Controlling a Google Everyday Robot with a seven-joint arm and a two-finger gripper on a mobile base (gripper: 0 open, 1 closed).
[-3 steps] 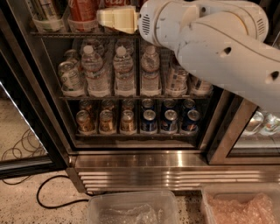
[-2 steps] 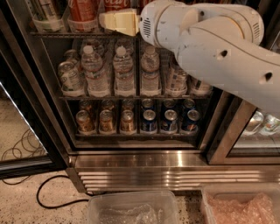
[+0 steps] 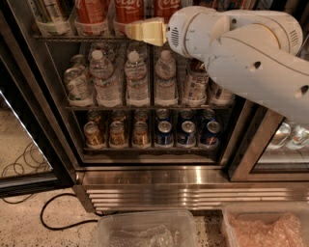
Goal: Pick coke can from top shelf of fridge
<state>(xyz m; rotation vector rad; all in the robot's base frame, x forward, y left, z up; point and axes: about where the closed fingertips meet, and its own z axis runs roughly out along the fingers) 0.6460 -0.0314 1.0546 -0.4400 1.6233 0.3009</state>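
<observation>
Three red coke cans [image 3: 129, 9] stand in clear cup holders on the top shelf [image 3: 58, 37] of the fridge [image 3: 159, 185]; only their lower parts show at the frame's top edge. My gripper [image 3: 145, 31], cream-coloured, points left in front of the shelf's front edge, just below the middle and right cans. It covers the base of the middle can. The big white arm [image 3: 241, 53] reaches in from the right and hides the right end of the top shelf.
Water bottles [image 3: 136, 79] line the middle rack; small gold-brown cans [image 3: 116, 135] and blue cans [image 3: 187, 134] fill the lower one. A black cable [image 3: 58, 224] lies on the floor at left. Two clear plastic bins [image 3: 145, 231] sit below the fridge base.
The gripper and wrist have shifted a little to the right and slightly down along the top shelf's front edge. The cans and bottles have not moved.
</observation>
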